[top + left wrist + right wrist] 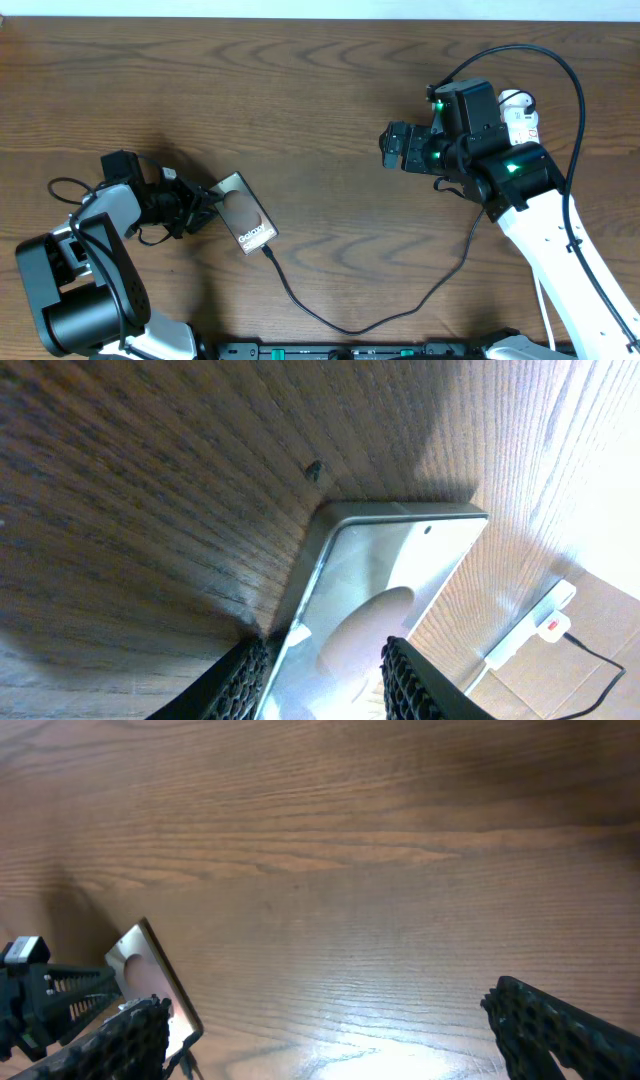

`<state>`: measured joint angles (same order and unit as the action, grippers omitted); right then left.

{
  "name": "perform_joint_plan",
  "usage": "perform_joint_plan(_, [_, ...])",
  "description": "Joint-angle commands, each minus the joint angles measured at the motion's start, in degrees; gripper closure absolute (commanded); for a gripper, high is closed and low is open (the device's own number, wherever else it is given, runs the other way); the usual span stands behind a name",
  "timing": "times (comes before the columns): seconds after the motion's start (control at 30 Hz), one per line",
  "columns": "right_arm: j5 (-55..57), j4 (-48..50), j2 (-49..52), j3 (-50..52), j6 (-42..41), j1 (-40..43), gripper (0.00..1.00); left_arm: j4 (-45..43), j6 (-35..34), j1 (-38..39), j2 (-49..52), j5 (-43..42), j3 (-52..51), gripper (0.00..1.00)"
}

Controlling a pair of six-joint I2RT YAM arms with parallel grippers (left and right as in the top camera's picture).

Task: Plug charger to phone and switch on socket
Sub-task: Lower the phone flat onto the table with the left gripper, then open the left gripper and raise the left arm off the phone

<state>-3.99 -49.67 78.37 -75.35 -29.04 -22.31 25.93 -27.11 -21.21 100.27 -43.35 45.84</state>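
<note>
1. Down at 6 o'clock on the table (300, 80), we've got the charger (350, 331) looping along the near edge, with one end running up to the phone's near short end.
2. Over at 8 o'clock, the left gripper (203, 207) is part open beside the phone (248, 222), lettering facing up.
3. Up around 1 o'clock, the right gripper (392, 147) hangs over bare wood with its jaws gaping wide.
4. Farthest back, at 2 o'clock, the socket (519, 120) peeks out from behind the right arm (560, 230).

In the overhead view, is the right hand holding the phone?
No: the right hand stands open and empty, well apart from the phone, which lies beside the left hand.
</note>
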Motion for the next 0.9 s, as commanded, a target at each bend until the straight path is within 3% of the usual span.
perform_joint_plan(0.0, [0.9,0.0,0.4,-0.3,0.8,-0.3,0.01,1.5,0.6,-0.2,3.5,14.3,-3.3,0.58])
perform_joint_plan(0.3, [0.9,-0.1,0.4,-0.3,0.9,-0.3,0.01,1.5,0.9,-0.3,3.5,14.5,-3.3,0.58])
perform_joint_plan(0.37, [0.9,-0.2,0.4,-0.3,0.9,-0.3,0.01,1.5,1.8,-0.3,3.5,14.5,-3.2,0.48])
perform_joint_plan(0.4, [0.9,-0.4,0.4,-0.3,0.9,-0.3,0.01,1.5,2.1,-0.3,3.5,14.5,-3.1,0.35])
perform_joint_plan(0.43, [0.9,-0.5,0.4,-0.3,0.9,-0.3,0.01,1.6,2.1,-0.3,3.5,14.5,-3.0,0.29])
perform_joint_plan(0.5, [0.9,-0.7,0.4,-0.3,0.9,-0.3,0.01,2.3,2.1,-0.4,3.4,14.5,-2.3,0.23])
perform_joint_plan(0.87, [1.0,-0.7,0.4,-0.3,0.8,-0.3,0.01,8.8,7.0,-0.4,-1.3,14.5,3.8,0.15])
